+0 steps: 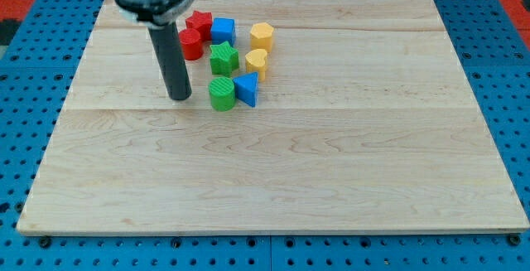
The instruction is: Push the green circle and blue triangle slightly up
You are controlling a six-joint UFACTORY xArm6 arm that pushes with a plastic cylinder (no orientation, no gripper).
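The green circle [221, 94] stands on the wooden board, with the blue triangle [247, 89] touching its right side. My tip [180, 97] rests on the board just to the left of the green circle, a small gap between them. The dark rod rises from it toward the view's top left.
Above the pair sit a green star [223, 57], a yellow heart [257, 62], a yellow hexagon [262, 36], a blue cube [223, 31], a red star [199, 22] and a red cylinder [191, 44]. The board's [331, 163] edges border blue pegboard.
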